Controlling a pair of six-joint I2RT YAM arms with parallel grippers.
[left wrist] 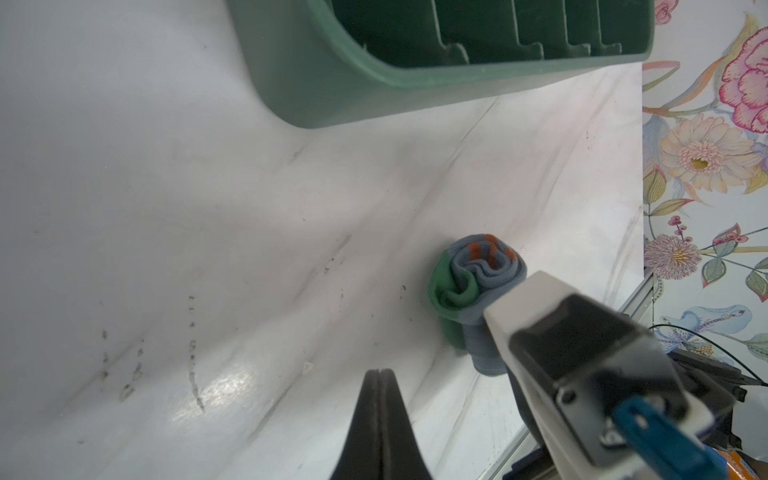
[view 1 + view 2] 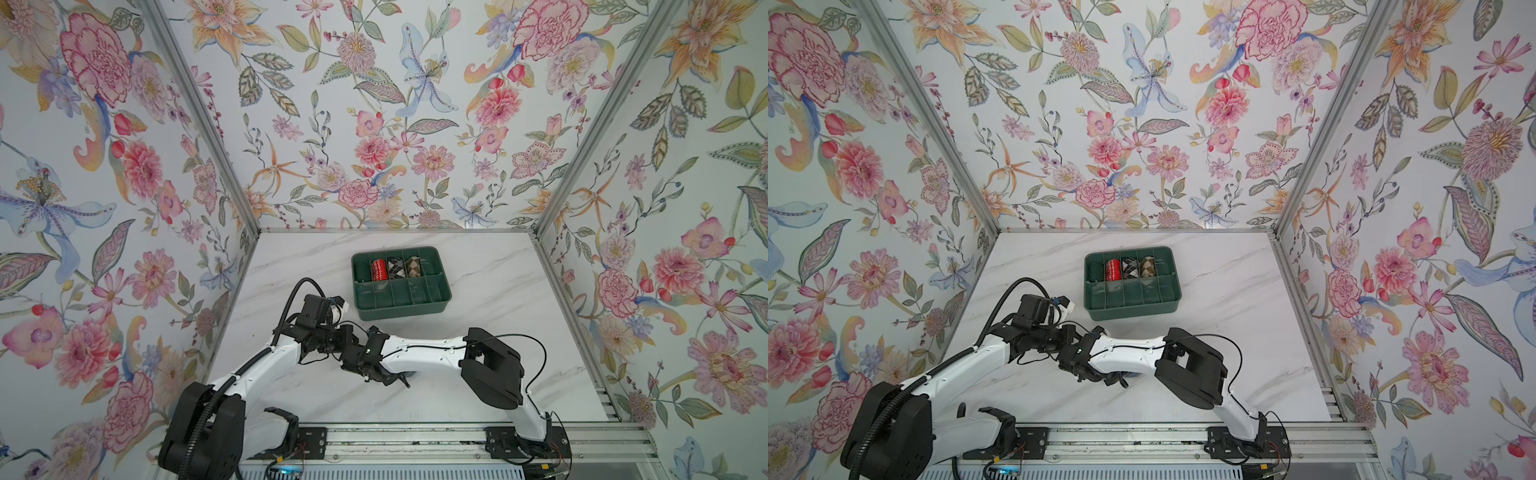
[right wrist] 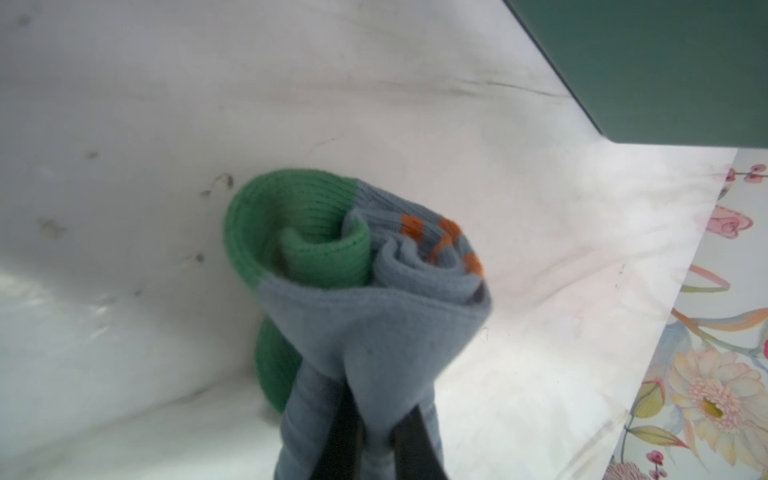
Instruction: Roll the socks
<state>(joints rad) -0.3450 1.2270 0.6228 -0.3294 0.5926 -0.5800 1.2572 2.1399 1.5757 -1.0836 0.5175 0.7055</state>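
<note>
Right wrist view shows the right gripper (image 3: 376,440) pinching the grey-blue outer layer of the socks (image 3: 357,282), which sit rolled up on the marble table (image 3: 124,104), apart from the green tray (image 3: 665,62). Left wrist view shows the left gripper (image 1: 379,376) clenched on nothing, near the roll.

The socks (image 3: 365,291) are showing grey-blue ribbed knit with a green end (orange peeking out only in small patches). The tray (image 2: 401,309) is looking dark green, holding a red bundle (image 2: 378,269) patterned in white, a black-and-white argyle bundle (image 2: 395,268) and a brown argyle bundle (image 2: 413,267). The table (image 2: 498,291) is showing grey-veined white marble; the walls (image 2: 374,104) are wearing pink, orange and blue flowers.
</note>
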